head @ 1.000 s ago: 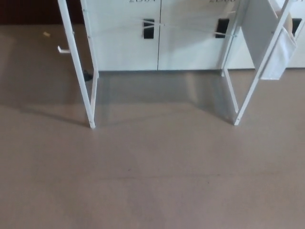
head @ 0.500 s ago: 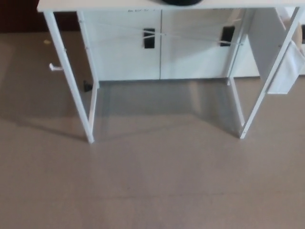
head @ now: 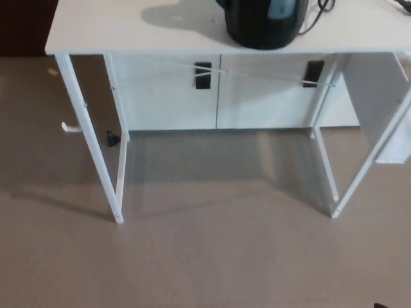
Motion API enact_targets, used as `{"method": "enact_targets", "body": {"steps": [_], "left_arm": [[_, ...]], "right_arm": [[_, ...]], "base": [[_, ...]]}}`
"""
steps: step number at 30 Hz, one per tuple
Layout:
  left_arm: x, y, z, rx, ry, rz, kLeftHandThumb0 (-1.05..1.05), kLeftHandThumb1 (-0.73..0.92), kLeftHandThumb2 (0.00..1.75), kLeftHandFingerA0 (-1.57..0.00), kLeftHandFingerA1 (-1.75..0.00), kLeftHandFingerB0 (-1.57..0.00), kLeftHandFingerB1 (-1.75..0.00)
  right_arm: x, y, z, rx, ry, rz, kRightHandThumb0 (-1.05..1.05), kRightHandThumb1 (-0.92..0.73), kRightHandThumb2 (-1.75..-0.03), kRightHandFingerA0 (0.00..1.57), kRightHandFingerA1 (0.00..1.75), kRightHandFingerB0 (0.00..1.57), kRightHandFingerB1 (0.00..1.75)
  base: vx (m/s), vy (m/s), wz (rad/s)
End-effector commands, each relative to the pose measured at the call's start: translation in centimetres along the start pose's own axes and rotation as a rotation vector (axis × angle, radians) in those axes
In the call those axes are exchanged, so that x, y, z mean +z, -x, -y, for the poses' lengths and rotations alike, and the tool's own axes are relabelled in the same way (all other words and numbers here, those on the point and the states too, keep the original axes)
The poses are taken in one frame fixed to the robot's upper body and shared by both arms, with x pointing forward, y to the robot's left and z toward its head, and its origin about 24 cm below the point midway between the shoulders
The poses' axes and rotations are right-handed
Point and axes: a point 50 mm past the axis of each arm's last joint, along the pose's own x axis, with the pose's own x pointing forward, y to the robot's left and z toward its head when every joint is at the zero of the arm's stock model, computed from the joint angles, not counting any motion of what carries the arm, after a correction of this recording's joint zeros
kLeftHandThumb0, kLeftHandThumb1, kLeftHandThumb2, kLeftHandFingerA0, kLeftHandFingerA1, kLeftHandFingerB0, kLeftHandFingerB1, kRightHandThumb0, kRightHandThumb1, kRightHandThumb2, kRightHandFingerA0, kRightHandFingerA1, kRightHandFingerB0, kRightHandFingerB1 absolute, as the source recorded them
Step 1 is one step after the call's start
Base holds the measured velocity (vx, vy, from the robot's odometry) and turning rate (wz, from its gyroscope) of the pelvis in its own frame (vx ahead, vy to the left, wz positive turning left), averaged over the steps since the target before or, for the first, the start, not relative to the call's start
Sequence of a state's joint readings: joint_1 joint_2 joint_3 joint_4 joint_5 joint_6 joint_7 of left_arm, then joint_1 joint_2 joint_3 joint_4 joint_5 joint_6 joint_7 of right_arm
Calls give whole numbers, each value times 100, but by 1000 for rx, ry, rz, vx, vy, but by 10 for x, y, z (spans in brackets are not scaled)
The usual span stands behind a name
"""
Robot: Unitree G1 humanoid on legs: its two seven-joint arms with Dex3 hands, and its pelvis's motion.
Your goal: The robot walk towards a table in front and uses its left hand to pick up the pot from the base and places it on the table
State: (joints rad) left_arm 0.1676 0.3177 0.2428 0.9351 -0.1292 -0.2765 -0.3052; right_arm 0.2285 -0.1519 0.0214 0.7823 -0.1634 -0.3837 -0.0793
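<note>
A black pot (head: 263, 22) stands on the white table (head: 115, 32) near the top middle of the head view. Only its lower body shows; its top is cut off by the frame edge. I cannot make out a separate base beneath it. A dark cord (head: 321, 9) runs off to its right on the tabletop. Only a dark tip of my right hand is in view, at the bottom right edge.
The table's thin white legs (head: 90, 141) (head: 366, 160) reach down to a grey-brown floor (head: 212, 256). White cabinets with black handles (head: 203, 74) stand behind it. A white panel (head: 385, 109) hangs at the table's right side, a small hook (head: 69, 127) at the left.
The whole picture has slid downward as the camera tilts up or nears the table. The tabletop and the black pot have come into view at the top.
</note>
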Motion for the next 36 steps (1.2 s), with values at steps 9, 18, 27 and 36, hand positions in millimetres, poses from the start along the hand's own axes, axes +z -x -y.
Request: {"method": "enact_targets", "body": {"steps": [9, 18, 27, 36], "left_arm": [[-4, 2, 0, 18, 14, -35, -27, 54, 56, -45, -35, -33, -32], [-38, 22, -1, -9, 22, -144, -38, 45, 66, -40, -42, -32, -39], [-48, 27, -1, -12, 42, -185, -40, 45, 66, -39, -42, -32, -39], [-55, 31, -2, -41, 29, -212, -31, 53, 56, -46, -35, -33, -32]], "right_arm": [[-5, 2, 6, -3, 31, -28, 9, -85, -65, 13, 34, 7, 29], [-35, 31, 1, 13, 17, -104, 13, -85, -66, 14, 35, 8, 30], [-47, 39, -1, 3, 27, -139, 10, -83, -66, 15, 35, 10, 30], [-56, 41, -3, 4, 37, -180, 7, -83, -64, 17, 35, 11, 30]], "base": [[285, -117, 10], [296, 108, -11], [159, 66, 6], [146, -66, 0]]}}
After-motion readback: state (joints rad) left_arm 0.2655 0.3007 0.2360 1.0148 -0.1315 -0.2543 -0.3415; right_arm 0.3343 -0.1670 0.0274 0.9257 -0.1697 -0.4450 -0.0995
